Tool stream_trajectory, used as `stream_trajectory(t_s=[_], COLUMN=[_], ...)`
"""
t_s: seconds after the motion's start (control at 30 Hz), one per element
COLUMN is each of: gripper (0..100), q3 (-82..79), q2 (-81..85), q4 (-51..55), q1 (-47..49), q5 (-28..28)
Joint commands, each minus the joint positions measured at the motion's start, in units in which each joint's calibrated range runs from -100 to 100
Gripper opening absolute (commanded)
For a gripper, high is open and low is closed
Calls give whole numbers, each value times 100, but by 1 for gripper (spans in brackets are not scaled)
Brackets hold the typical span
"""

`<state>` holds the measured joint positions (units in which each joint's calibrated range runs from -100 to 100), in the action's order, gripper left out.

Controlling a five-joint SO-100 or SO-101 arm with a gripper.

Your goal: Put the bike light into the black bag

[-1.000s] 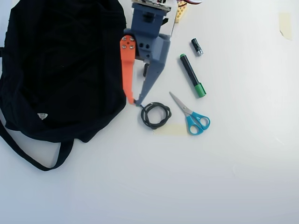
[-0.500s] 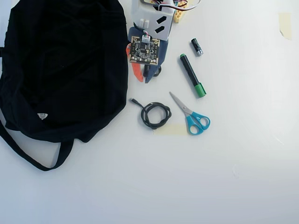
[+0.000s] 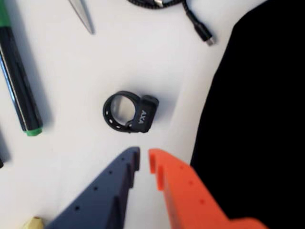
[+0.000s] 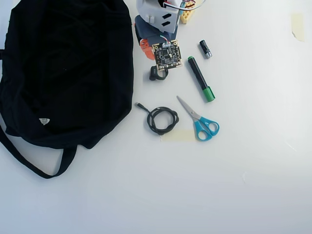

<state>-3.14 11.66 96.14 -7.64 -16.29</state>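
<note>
The arm has pulled back from the cable toward the top edge of the overhead view, uncovering the light beside the bag. In the wrist view the fingers hang just short of the light, nearly closed and holding nothing. The light lies on the surface, so the grasp is yet to come.

Black bike light with white lettering — black bag, gripper fingers navy and orange — scissors blue-handled.
</note>
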Motion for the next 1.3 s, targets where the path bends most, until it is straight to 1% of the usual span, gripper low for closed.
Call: stream_trajectory(t_s=[0.0, 0.3, 0.57, 0.63, 0.73, 0.87, 1.1, 1.27], gripper=[2, 2, 3, 5, 12, 17, 18, 18], q3=[144, 54, -422, -494, -620, -988, -1878, -2129], q2=[236, 170, 112, 112, 103, 103, 103, 103], q4=[85, 223, 154, 154, 128, -337, -1465, -1707], q1=[-6, -14, -14, -14, -44, -111, -103, -89], q5=[-7, 29, 35, 35, 40, 155, 412, 486])
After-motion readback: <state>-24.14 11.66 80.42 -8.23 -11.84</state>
